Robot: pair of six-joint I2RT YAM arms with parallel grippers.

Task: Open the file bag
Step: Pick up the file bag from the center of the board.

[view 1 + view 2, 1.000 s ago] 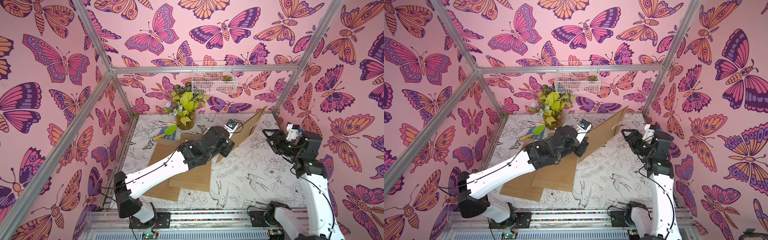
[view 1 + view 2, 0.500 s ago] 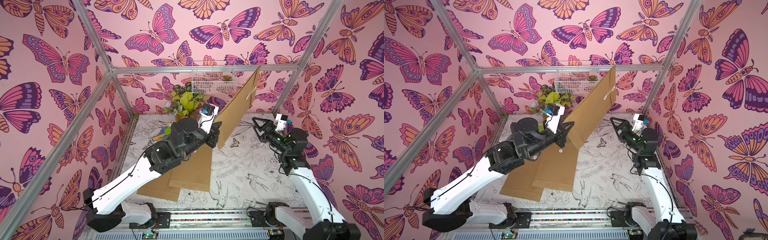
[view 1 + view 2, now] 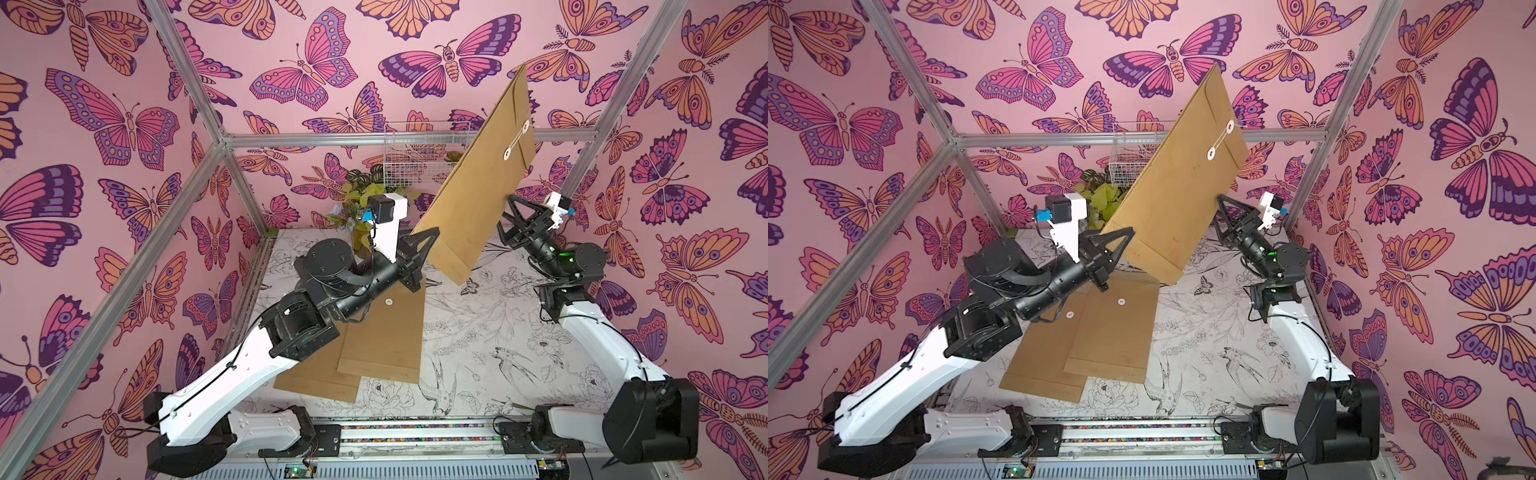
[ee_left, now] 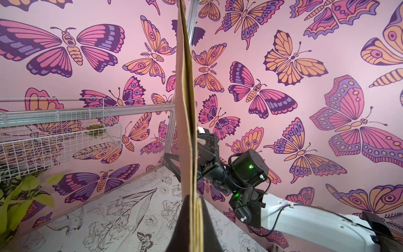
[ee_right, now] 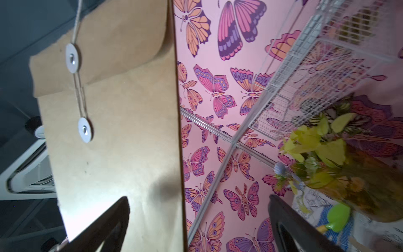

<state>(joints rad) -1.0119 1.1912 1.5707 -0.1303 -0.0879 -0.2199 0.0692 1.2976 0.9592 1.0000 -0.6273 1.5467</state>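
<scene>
Presenting the file bag [image 3: 478, 187] in mid-air, well clear of the table [image 3: 498, 332], tilted with the flap end uppermost. Pinching its lower corner with the left gripper [image 3: 430, 235], jaws clamped on the paper. Standing the right gripper [image 3: 505, 218] astride the bag's side edge, jaws wide apart, gripping nothing. Not yet touching the string [image 5: 79, 96] wound between the two white discs [image 5: 85, 130]; flap shut. Probably about to steady that edge, then reach up for the loose string end and unwind it. Calls for a light pinch, without bending the bag out of the left hold.
</scene>
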